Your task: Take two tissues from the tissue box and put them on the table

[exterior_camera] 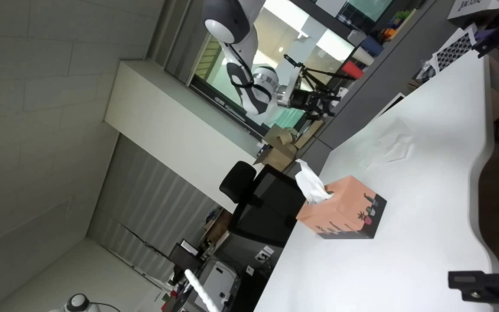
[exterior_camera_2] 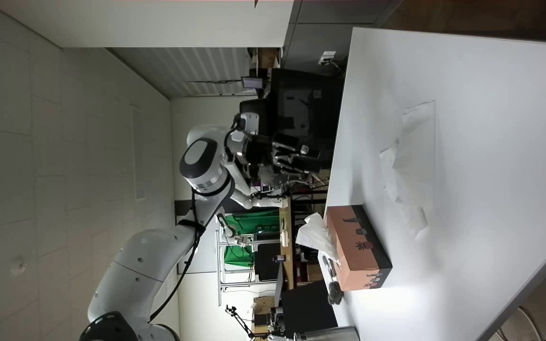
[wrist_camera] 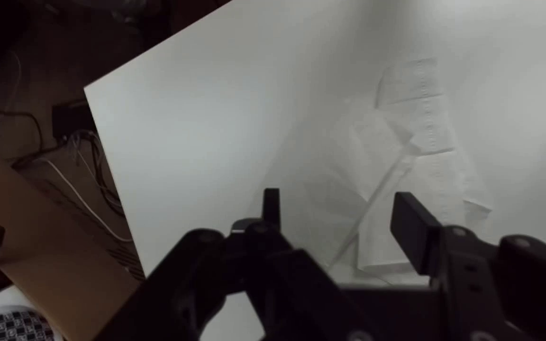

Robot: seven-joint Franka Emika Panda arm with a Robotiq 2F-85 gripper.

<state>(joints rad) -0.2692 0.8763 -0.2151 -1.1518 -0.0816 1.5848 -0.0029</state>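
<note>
With the pincer (wrist_camera: 337,213) spread wide and apparently two tissues (exterior_camera_2: 415,163) on the bench (exterior_camera_2: 500,142) right of centre in an exterior view, the likely last move, withdrawing, should go high, clear of the tissue box (exterior_camera_2: 358,248) to their lower left.

Sideways exterior views, wrist view above table (wrist_camera: 183,132)

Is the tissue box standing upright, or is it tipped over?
The box is upright: in both rotated exterior views, its dark bottom edge meets the table and a tissue sticks out on top.
</note>
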